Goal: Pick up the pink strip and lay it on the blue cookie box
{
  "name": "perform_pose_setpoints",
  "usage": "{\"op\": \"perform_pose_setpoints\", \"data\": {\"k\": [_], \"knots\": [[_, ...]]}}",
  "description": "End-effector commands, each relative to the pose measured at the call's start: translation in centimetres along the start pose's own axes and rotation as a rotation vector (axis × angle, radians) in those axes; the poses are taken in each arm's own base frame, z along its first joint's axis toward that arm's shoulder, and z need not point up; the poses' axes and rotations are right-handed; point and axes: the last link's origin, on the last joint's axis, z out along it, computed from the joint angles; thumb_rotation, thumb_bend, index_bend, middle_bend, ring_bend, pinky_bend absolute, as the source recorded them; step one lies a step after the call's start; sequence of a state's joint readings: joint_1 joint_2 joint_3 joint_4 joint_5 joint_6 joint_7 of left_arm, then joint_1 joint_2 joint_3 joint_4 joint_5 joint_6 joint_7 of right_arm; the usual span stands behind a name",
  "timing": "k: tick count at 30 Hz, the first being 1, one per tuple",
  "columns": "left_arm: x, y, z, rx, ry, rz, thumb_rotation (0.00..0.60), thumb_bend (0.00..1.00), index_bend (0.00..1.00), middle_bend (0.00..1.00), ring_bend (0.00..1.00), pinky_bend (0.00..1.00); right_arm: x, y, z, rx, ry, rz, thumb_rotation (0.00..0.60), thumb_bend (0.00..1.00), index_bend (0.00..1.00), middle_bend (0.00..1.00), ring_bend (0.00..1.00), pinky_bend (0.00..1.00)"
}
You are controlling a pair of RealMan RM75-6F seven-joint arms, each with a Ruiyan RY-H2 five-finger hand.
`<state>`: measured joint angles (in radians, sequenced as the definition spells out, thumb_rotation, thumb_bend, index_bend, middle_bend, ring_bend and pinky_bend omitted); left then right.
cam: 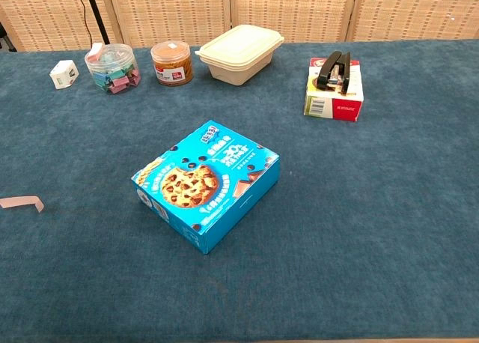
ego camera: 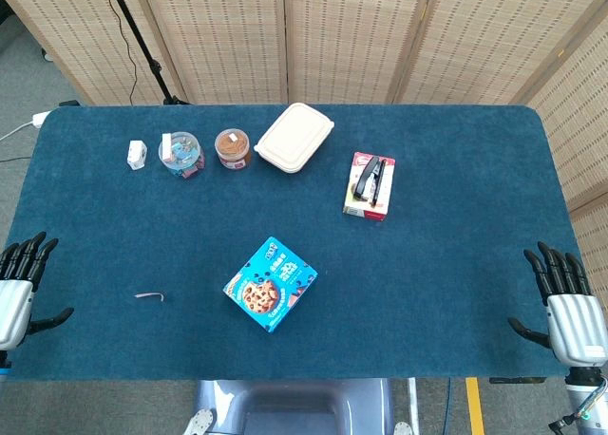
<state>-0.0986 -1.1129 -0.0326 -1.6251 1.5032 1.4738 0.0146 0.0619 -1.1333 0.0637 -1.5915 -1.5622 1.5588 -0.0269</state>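
The setting is judged to be an indoor robot test area, laid out as a lab rather than a home. A table (ego camera: 456, 293) covered in dark blue felt-like cloth is enclosed at the back by woven folding screens (ego camera: 351, 36). A black stand leg with cable (ego camera: 142, 46) is seen on grey floor beside a white power strip (ego camera: 38, 120). Assorted props are set out: a stapler on a box (cam: 334, 87), a clip jar (cam: 112, 67), a lidded container (cam: 241, 52).

Bright, even light; soft shadows; perhaps slight edge distortion.
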Motion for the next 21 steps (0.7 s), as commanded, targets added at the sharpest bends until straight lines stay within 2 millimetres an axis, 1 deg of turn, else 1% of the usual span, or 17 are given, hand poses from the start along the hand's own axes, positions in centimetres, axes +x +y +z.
{"op": "perform_pose_setpoints", "data": {"k": [1, 9, 11, 12, 13, 17, 21], "knots": [[0.0, 0.0, 0.0, 0.003, 0.0, 0.0, 0.6, 0.0, 0.0, 0.0, 0.0, 0.0, 0.0, 0.0, 0.0, 0.003, 0.003, 0.0, 0.6, 0.0, 0.0, 0.0, 0.0, 0.0], [-0.4, 0.2, 0.4, 0.0, -0.02, 0.006, 0.6, 0.0, 0.0, 0.0, 0.0, 0.0, 0.2, 0.0, 0.0, -0.002, 0.009, 0.005, 0.6, 0.0, 0.0, 0.0, 0.0, 0.0], [-1.1, 0.3, 0.9, -0.004, -0.05, 0.022, 0.6, 0.0, 0.0, 0.0, 0.0, 0.0, 0.1, 0.1, 0.0, -0.006, 0.005, 0.006, 0.6, 0.0, 0.0, 0.0, 0.0, 0.0], [-2.6, 0.5, 1.6, -0.015, -0.127, 0.043, 0.6, 0.0, 0.0, 0.0, 0.0, 0.0, 0.0, 0.1, 0.0, -0.004, -0.007, 0.007, 0.6, 0.0, 0.0, 0.0, 0.0, 0.0], [-3.2, 0.7, 2.0, -0.016, -0.154, 0.05, 0.6, 0.01, 0.0, 0.0, 0.0, 0.0, -0.1, 0.0, 0.0, -0.003, -0.011, 0.008, 0.6, 0.0, 0.0, 0.0, 0.0, 0.0], [-4.7, 1.4, 2.9, -0.033, -0.193, 0.07, 0.6, 0.02, 0.01, 0.0, 0.0, 0.0, -0.1, 0.0, 0.0, 0.003, -0.016, 0.011, 0.6, 0.0, 0.0, 0.0, 0.0, 0.0], [-5.9, 1.9, 3.9, -0.041, -0.179, 0.074, 0.6, 0.03, 0.06, 0.0, 0.0, 0.0, -0.1, 0.1, 0.1, -0.001, -0.021, 0.017, 0.6, 0.0, 0.0, 0.0, 0.0, 0.0]]}}
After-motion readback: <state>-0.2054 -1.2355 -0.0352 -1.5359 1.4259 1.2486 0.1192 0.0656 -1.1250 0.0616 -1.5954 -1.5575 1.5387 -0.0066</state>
